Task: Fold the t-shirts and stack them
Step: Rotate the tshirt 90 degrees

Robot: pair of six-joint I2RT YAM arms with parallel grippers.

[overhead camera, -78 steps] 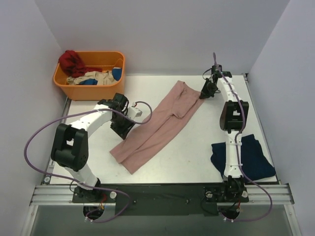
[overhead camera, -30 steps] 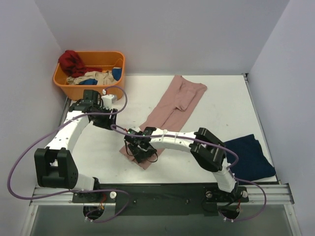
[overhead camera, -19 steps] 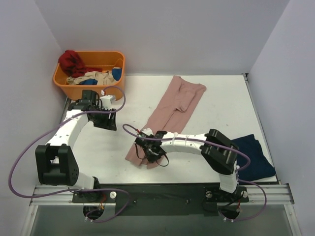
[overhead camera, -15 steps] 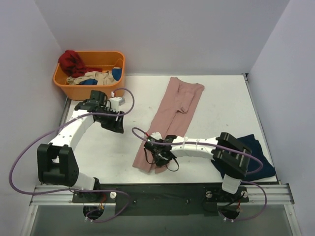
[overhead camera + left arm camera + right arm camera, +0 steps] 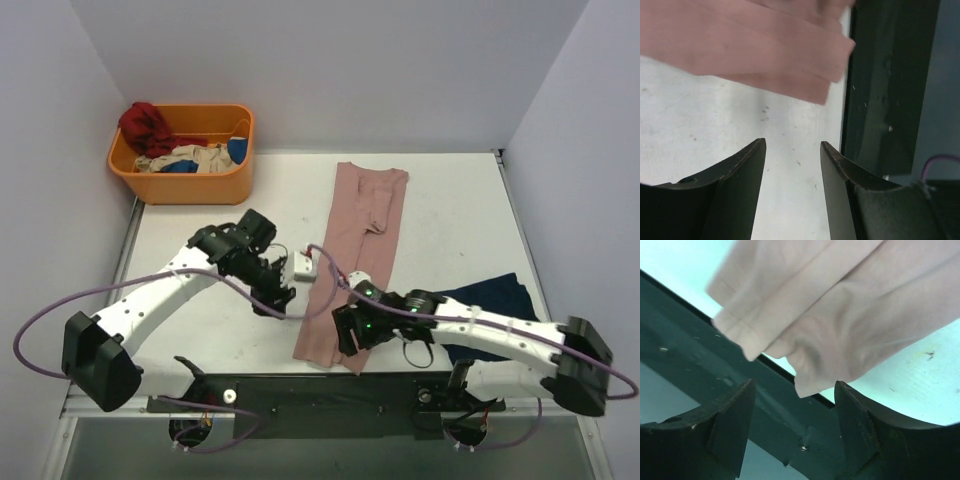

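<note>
Pink t-shirt (image 5: 352, 262) overhangs the tabletop (image 5: 455, 225) edge; left gripper (image 5: 792, 146) and right gripper (image 5: 794, 386) hang by its hem, parted, empty; a shallow pinch may unfold it.

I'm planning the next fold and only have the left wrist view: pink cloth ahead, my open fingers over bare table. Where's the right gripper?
Observer: The right gripper is over the near end of the pink t-shirt, by the front edge of the table. Its jaws are open and hold nothing.
Operator: How does the whole shirt lie?
Observer: As one long narrow strip running from the far side to the front edge, with a sleeve folded in.
Operator: And the other shirt?
Observer: The navy t-shirt lies at the near right corner, partly under the right arm.
</note>
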